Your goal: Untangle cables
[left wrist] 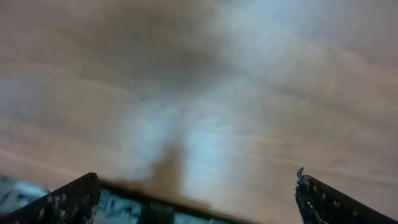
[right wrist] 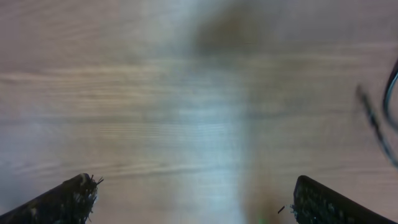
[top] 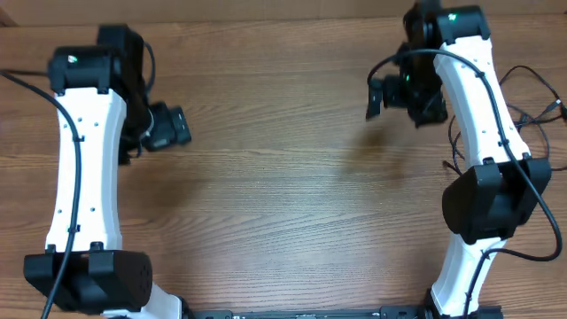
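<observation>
Two white arms stand at a wooden table (top: 292,195), one on each side of it. The left arm (top: 84,168) reaches along the left side, and the left hand (top: 168,127) is above the bare wood there. In the left wrist view this hand (left wrist: 196,186) is wide open: one of its fingers (left wrist: 68,199) is in the lower left corner and the other is far away in the lower right corner. Only blurred wood and the table's edge with something grey-blue beyond it show between them, so it holds nothing.

The right arm (top: 483,97) reaches toward the far right part of the table, and the right hand (top: 390,93) hangs above the wood with a faint shadow below it. In the right wrist view this hand (right wrist: 196,186) is also fully open, with its fingers (right wrist: 323,199) at the two lower corners, and it grips nothing.

The cables (top: 532,112) lie at the far right edge of the table, beside and partly behind the right arm, as thin black cords in loose curves. They are apart from the right hand and well apart from the left one. In the right wrist view, part of one thin dark cable (right wrist: 373,124) shows at the right edge, blurred, lying on the wood outside the open fingers. How the cords cross one another I cannot tell.
</observation>
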Available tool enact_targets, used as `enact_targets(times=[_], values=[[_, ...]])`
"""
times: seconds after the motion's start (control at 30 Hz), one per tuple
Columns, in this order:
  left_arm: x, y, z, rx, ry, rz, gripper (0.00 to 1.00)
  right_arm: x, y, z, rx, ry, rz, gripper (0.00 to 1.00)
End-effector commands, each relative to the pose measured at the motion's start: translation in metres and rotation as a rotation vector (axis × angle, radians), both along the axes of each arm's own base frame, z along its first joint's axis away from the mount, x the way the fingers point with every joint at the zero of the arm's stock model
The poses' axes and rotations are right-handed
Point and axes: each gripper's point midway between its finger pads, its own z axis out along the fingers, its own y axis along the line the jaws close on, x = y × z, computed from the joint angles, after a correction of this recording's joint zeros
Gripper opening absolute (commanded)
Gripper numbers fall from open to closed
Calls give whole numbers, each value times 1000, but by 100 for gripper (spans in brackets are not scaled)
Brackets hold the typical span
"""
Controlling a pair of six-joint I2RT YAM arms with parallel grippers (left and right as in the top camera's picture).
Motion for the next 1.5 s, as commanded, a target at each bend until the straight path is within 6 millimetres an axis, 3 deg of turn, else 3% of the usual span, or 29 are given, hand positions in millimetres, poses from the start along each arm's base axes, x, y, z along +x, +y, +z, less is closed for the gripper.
enact_targets(times=[0.0,0.17,0.37,0.5,0.67,0.93,1.13,1.47], values=[[-37,-4,-13,-23,75,-30,100,-29,-7,10,-21,9,-4,100],[-74,-5,-34,-23,120,-35,100,-62,-19,4,-78,50,-30,100],[-85,-5,-38,-6,-124,-37,100,-77,-24,16,-68,-143,-62,100],[-89,2,-23,45,-346,-34,100,-81,-24,31,-39,-341,-74,100],[-98,3,8,94,-671,-84,100,-89,-32,65,-32,-650,-95,100],[-126,2,38,109,-954,-71,100,-134,-46,119,-23,-1001,-126,100],[-127,1,40,76,-970,-16,100,-151,-48,138,-7,-1089,-133,100],[-144,0,17,70,-852,-19,100,-155,-48,127,-16,-1039,-128,100]])
